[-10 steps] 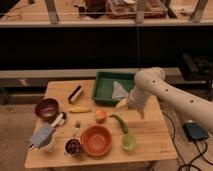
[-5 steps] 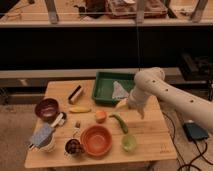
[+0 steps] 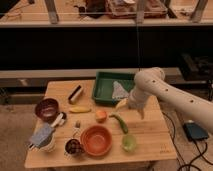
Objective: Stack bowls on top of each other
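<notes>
Checking the stack job, which step are we on? /kim

Step one, the approach. Nothing stacked yet. The orange bowl (image 3: 96, 140) sits at the front edge of the table (image 3: 152, 137). The maroon bowl (image 3: 47, 108) is well apart from it at the left edge. /raj

Gripper? /kim

The gripper (image 3: 137, 107) hangs over the table's right half, just in front of the green tray (image 3: 98, 93), near neither bowl. It's open, not carrying anything. /raj

Next move? /kim

My call: swing left across the table to the maroon bowl, grab its rim, lift it, and set it inside the orange one. The smaller goes in the wider. Watch the green cup (image 3: 129, 143) just right of the orange bowl. /raj
</notes>
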Robot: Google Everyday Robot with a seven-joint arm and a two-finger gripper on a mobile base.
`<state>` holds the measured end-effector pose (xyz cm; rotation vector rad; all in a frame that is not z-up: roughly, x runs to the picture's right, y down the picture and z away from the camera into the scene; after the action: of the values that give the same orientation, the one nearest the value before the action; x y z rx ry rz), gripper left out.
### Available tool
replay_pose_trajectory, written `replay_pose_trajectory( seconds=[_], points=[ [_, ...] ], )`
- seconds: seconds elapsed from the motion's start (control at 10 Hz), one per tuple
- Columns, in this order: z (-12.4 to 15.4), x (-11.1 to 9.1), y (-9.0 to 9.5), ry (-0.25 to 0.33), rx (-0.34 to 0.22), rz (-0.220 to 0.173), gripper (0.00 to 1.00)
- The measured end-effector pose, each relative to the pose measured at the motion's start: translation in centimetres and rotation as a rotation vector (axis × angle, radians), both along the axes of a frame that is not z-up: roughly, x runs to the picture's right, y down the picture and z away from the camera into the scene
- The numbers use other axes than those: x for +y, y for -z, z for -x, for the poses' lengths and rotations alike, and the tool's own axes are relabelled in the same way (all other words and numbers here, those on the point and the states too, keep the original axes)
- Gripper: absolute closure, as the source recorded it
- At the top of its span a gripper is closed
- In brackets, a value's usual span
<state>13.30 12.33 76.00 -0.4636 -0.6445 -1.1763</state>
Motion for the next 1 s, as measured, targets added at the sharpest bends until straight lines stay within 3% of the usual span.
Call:
replay_pose_trajectory(
  seconds=[0.7,1.0],
  points=[
    [0.7,0.5,0.0,-0.004,-0.009,-0.007,0.2],
    [1.7,0.8,0.4,-0.038,-0.036,-0.053,0.2]
  ],
)
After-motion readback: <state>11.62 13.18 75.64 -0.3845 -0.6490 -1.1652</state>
